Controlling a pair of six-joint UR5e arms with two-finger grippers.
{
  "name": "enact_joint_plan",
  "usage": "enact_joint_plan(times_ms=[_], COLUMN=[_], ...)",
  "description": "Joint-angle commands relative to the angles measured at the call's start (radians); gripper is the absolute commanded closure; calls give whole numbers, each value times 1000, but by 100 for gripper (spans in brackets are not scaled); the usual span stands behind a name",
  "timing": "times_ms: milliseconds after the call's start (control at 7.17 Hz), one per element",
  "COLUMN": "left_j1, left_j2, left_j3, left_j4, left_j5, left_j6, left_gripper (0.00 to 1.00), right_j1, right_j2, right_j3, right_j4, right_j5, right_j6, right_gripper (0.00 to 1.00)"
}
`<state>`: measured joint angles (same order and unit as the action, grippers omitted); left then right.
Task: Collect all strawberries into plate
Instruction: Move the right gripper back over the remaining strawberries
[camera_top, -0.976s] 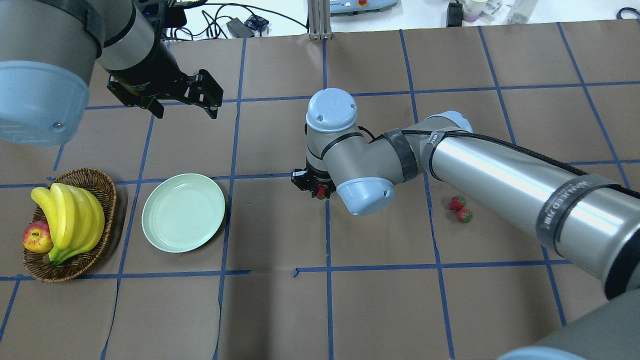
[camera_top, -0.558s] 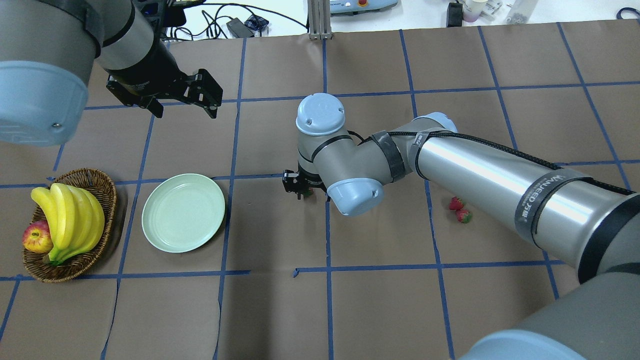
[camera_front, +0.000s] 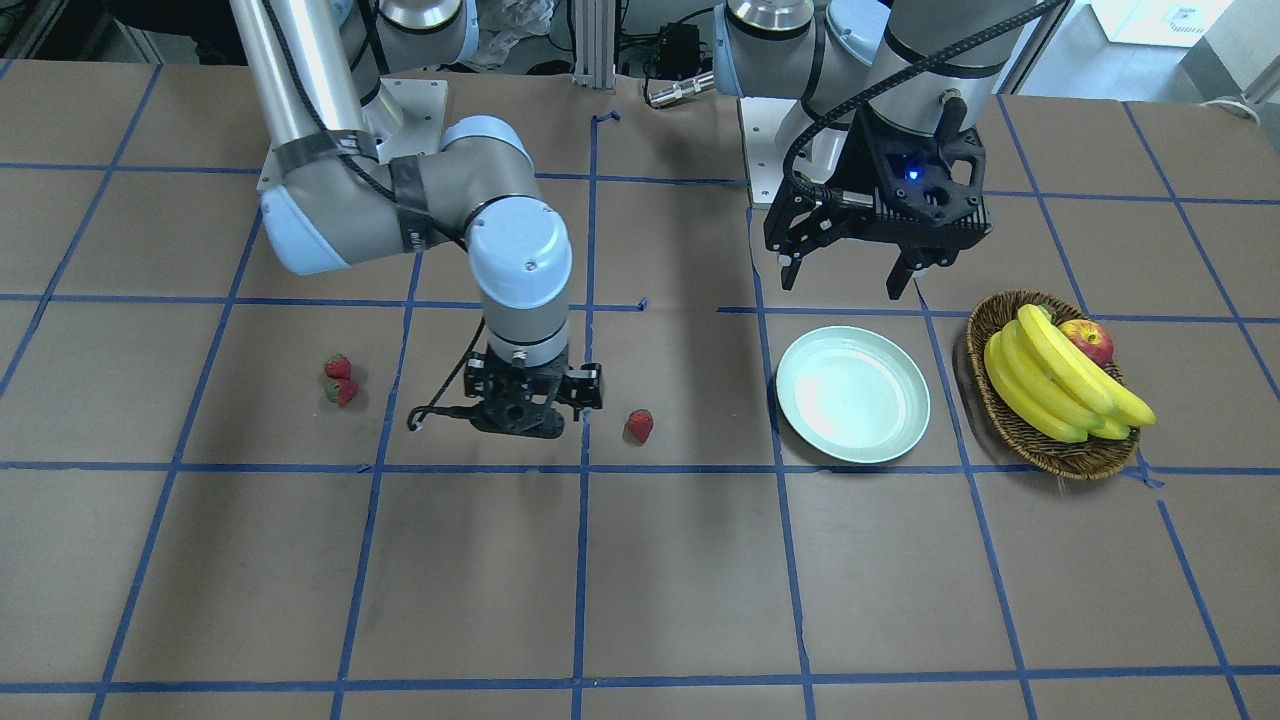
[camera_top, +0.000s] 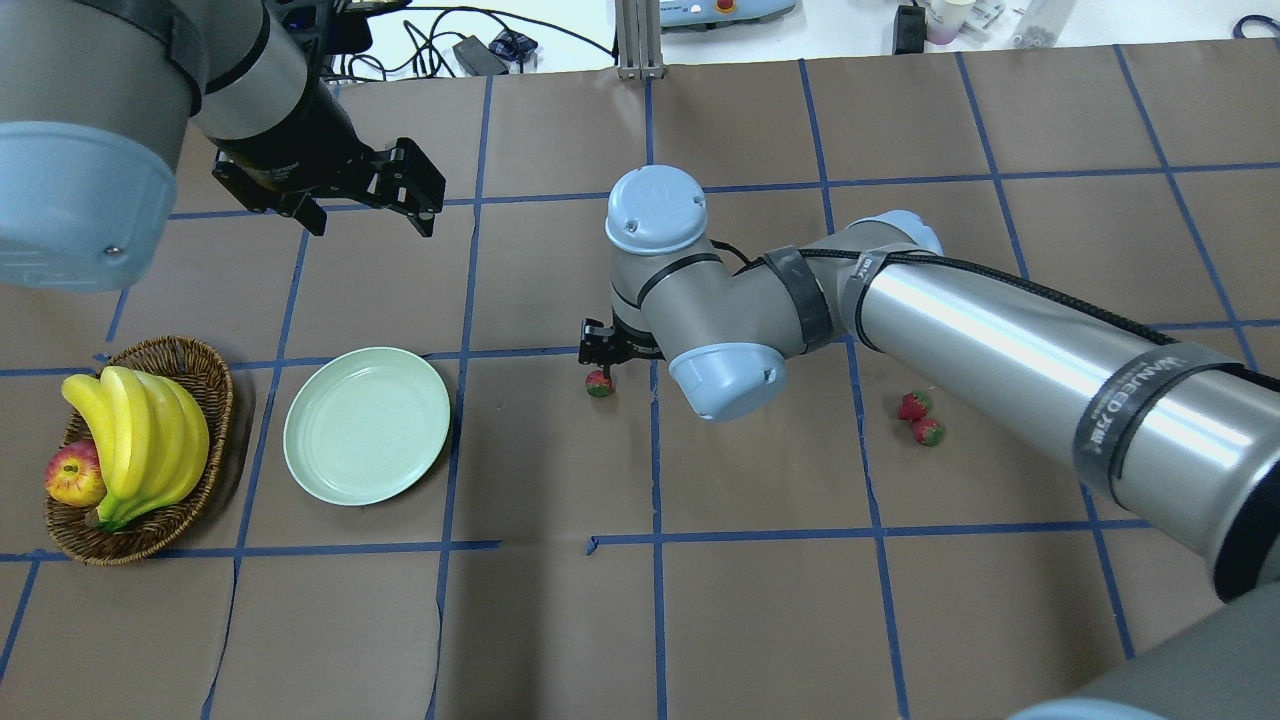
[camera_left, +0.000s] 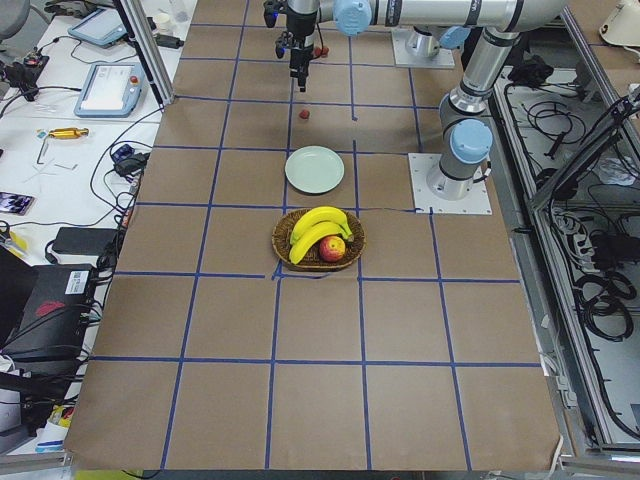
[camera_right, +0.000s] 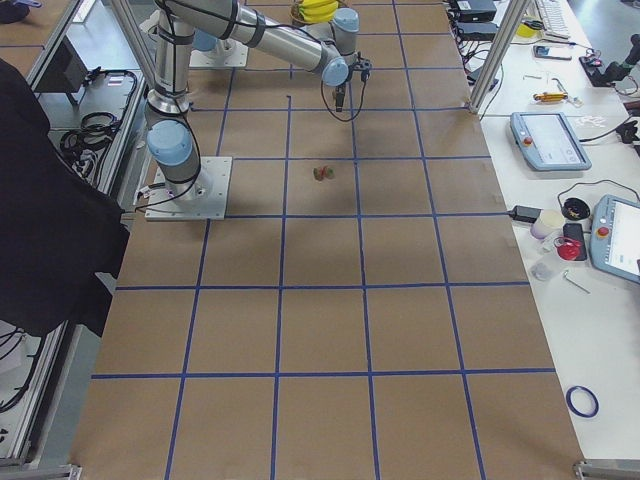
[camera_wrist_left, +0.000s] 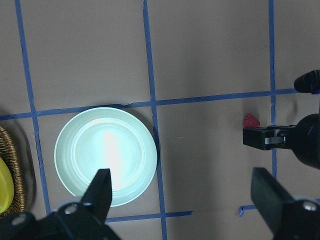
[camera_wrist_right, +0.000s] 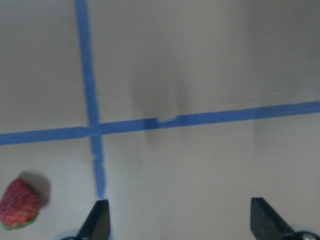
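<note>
Right wrist-mounted shows right gripper (camera_wrist_right: 182, 224) wide, empty, beside small red green-capped strawberry (camera_wrist_right: 20, 204); next it should leave this one, go to the strawberry pair.

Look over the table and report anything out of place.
One strawberry lies loose on the table, short of the empty plate, beside the right gripper, whose open fingers hold nothing. The two other strawberries sit together farther off. Nothing looks spilled or damaged.

Mint plate (camera_top: 367, 425), one strawberry (camera_top: 599, 383) nearby — strawberry pair (camera_top: 912, 406) farther, side by side
</note>
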<state>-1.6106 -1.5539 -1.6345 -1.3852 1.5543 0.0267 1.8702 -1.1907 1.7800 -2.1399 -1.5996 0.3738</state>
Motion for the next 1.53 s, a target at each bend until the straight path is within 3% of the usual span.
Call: enact_joint_plan(times_ms=[0, 558, 1116, 1255, 1394], left_j1=[0, 0, -2, -2, -2], left_j2=[0, -6, -8, -8, -8], left_j3=[-1, -2, -2, -2, -2], left_j4=[0, 0, -2, -2, -2], left_j5=[1, 0, -2, -2, -2], left_j6=[-1, -1, -1, -1, -1], left_gripper=[0, 0, 0, 0, 0], right_j1=[-193, -411, -414, -414, -414], right_j2=[-97, -116, -102, -98, -93], right_j3=[25, 154, 275, 279, 280], right_j4=[87, 83, 35, 32, 9], right_j5=[-29, -23, -14, -17, -17], right_j6=[-299, -554, -555, -556, -556], right_gripper=[0, 0, 0, 3, 16])
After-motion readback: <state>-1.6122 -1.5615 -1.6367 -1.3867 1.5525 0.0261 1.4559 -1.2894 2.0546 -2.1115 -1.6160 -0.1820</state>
